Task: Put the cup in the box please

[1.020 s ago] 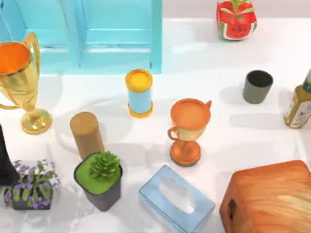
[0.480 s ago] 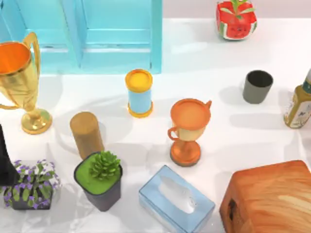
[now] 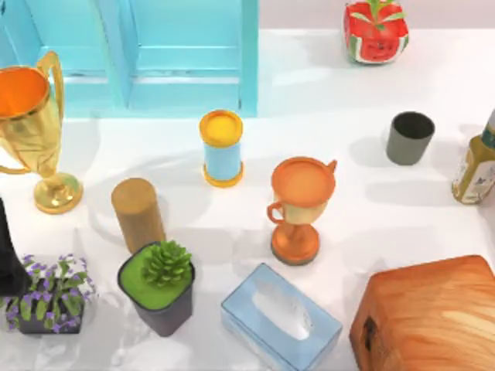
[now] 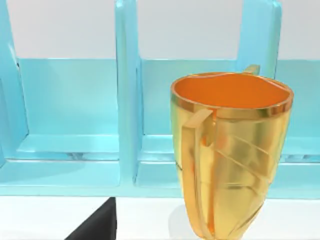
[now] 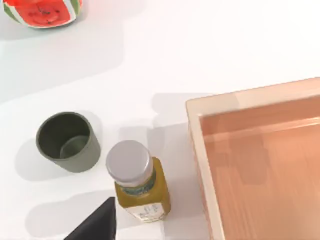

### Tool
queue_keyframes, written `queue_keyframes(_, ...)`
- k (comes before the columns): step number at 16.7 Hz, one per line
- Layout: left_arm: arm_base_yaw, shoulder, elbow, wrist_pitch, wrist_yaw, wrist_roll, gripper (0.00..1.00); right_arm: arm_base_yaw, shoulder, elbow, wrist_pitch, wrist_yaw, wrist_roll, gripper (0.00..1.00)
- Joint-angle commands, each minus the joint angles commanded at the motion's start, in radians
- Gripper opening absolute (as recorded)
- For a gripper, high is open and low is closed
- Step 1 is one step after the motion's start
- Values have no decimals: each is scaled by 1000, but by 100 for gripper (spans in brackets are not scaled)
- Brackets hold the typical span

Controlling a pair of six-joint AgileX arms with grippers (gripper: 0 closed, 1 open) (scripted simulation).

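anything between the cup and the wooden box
In the right wrist view, a small bottle stands between the cup and the box.

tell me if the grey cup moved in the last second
No. In the top view the grey cup stands upright where it was, the same gap from the bottle at the table's right edge.

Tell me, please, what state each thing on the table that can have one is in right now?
cup: upright, empty, on the table, outside the box.
box: open on top, empty.
bottle: upright, capped, between cup and box.
orange goblet: upright.
gold trophy: upright.
blue cylinder: upright.
tissue box: lying flat.
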State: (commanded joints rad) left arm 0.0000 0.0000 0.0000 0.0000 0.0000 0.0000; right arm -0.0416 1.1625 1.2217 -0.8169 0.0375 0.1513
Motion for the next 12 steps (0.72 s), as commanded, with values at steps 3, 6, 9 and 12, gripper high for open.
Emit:
queue_keyframes(3, 0, 0, 0, 0, 0, 0, 100, 30, 349, 321, -218, 15, 28, 100)
queue_keyframes(6, 0, 0, 0, 0, 0, 0, 100, 81, 663, 597, -404, 24, 58, 100)
queue_keyframes(9, 0, 0, 0, 0, 0, 0, 100, 141, 905, 832, -535, 27, 87, 100)
queue_keyframes(12, 0, 0, 0, 0, 0, 0, 100, 204, 1080, 1024, -617, 22, 113, 100)
